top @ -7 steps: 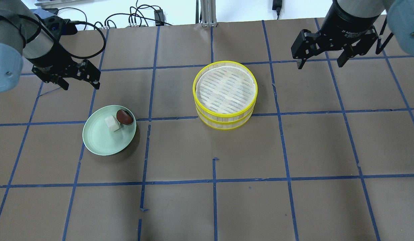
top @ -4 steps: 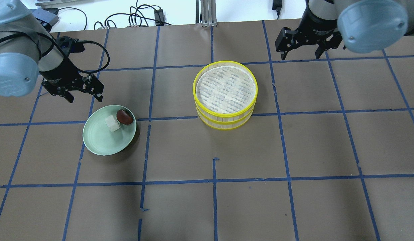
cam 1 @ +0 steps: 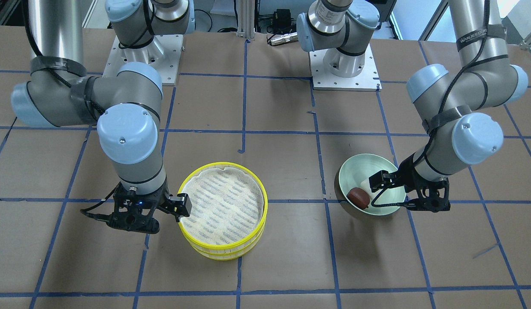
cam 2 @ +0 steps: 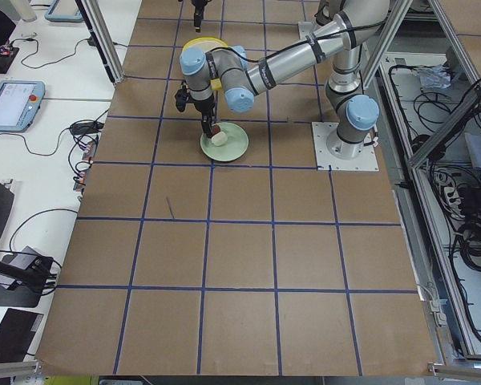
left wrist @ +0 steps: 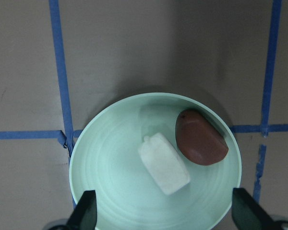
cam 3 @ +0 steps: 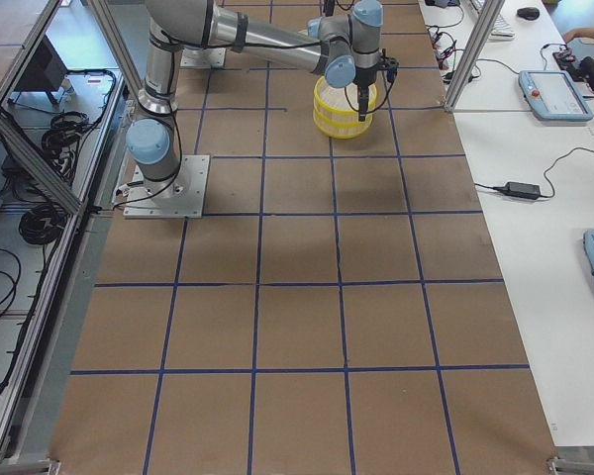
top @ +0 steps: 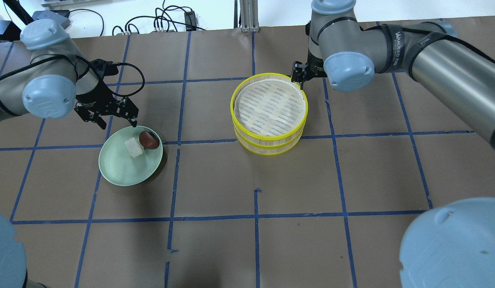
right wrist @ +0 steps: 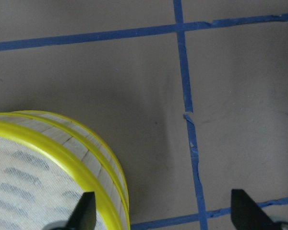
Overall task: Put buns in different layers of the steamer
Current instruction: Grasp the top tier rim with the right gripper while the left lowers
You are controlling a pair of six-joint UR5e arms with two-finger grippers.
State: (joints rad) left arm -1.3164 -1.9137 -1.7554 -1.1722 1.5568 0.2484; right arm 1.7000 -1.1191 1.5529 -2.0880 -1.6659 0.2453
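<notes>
I find both buns on the green plate [left wrist: 110,182], the white bun [left wrist: 164,164] just beside the brown bun [left wrist: 200,137]. The left gripper [left wrist: 163,215] hangs wrist-down over that plate, jaws wide apart, set in my judgement for a pick. The steamer layers [top: 269,141] sit stacked, the top liner bare. The right gripper [right wrist: 164,215] points down at their right-hand edge, jaws apart, one finger over the liner and one outside the rim, likely to lift the top one off
</notes>
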